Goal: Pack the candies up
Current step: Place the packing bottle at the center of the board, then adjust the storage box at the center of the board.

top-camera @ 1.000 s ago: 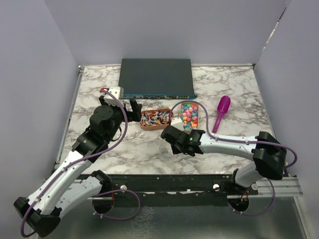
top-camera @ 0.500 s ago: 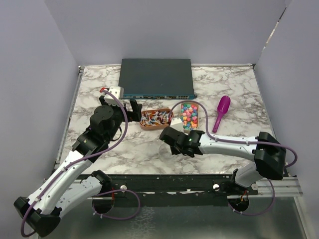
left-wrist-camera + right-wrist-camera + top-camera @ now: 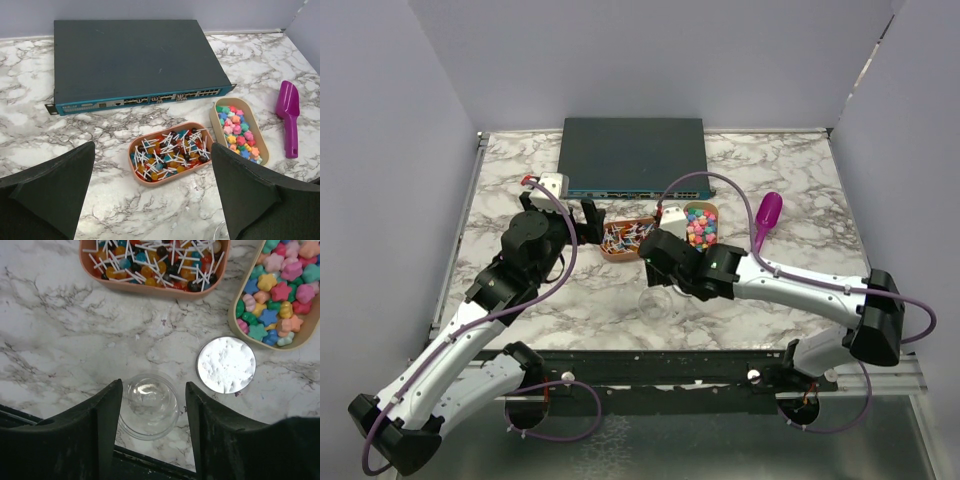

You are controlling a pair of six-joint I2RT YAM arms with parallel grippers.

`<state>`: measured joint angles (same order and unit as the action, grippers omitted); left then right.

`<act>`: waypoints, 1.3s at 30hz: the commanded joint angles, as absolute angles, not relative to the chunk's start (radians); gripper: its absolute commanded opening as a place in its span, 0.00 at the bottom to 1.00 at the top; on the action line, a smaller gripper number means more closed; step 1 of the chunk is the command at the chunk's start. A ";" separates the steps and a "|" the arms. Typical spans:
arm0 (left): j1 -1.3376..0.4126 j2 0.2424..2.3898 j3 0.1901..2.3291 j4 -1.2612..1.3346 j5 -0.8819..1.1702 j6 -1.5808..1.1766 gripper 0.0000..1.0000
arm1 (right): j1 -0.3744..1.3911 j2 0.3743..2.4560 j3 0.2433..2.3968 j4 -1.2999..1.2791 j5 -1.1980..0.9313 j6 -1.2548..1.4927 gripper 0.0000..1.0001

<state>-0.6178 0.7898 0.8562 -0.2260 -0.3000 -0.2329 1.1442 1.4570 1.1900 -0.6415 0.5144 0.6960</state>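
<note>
The right gripper (image 3: 154, 388) stood open at the bottom of its wrist view, its fingers spread either side of an empty clear glass jar (image 3: 148, 410). A round white lid (image 3: 226, 364) lay flat just right of the jar. The star-shaped candies (image 3: 280, 285) filled a tan oval tray (image 3: 232, 314) at the upper right, beside an orange lollipop tray (image 3: 160, 291). The left gripper (image 3: 152, 146) was open wide too, with a purple scoop (image 3: 289, 107) at the far right of its view.

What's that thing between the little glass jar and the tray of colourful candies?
A round silvery lid lies flat on the marble table between the glass jar and the candies, clearest in the right wrist view.
</note>
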 commanded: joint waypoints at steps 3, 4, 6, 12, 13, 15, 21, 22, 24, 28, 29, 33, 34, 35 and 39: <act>-0.624 0.786 0.878 -0.229 -0.301 -0.244 0.99 | 1.144 1.580 1.326 -0.693 0.677 0.697 0.60; -0.624 0.783 0.877 -0.229 -0.302 -0.244 0.99 | 1.137 1.613 1.359 -0.717 0.694 0.727 0.60; -0.624 0.781 0.876 -0.230 -0.305 -0.244 0.99 | 1.134 1.682 1.453 -0.790 0.742 0.824 0.60; -0.624 0.769 0.877 -0.229 -0.305 -0.247 0.99 | 1.121 1.772 1.527 -0.815 0.758 1.052 0.54; -0.624 0.765 0.877 -0.230 -0.307 -0.248 0.99 | 1.115 1.773 1.518 -0.798 0.738 1.080 0.54; -0.624 0.759 0.877 -0.229 -0.313 -0.247 0.99 | 1.107 1.770 1.491 -0.750 0.699 1.129 0.52; -0.624 0.739 0.877 -0.234 -0.348 -0.250 0.99 | 1.065 1.815 1.478 -0.750 0.618 1.282 0.51; -0.624 0.733 0.878 -0.235 -0.364 -0.252 0.99 | 1.059 1.826 1.477 -0.754 0.610 1.304 0.51; -0.624 0.723 0.880 -0.245 -0.408 -0.256 0.99 | 1.051 1.831 1.461 -0.740 0.605 1.339 0.51; -0.624 0.693 0.877 -0.254 -0.492 -0.260 0.99 | 1.028 1.846 1.440 -0.681 0.562 1.354 0.51; -0.624 0.685 0.875 -0.254 -0.508 -0.260 0.99 | 1.026 1.854 1.442 -0.678 0.556 1.357 0.51; -0.624 0.663 0.872 -0.256 -0.557 -0.262 0.99 | 1.013 1.884 1.448 -0.668 0.533 1.379 0.49; -0.624 0.660 0.871 -0.255 -0.562 -0.262 0.99 | 1.011 1.892 1.449 -0.670 0.530 1.390 0.49; -0.624 0.658 0.871 -0.256 -0.562 -0.262 0.99 | 1.007 1.899 1.450 -0.664 0.527 1.393 0.49; -0.624 0.652 0.872 -0.254 -0.556 -0.264 0.99 | 0.992 1.930 1.451 -0.643 0.508 1.406 0.49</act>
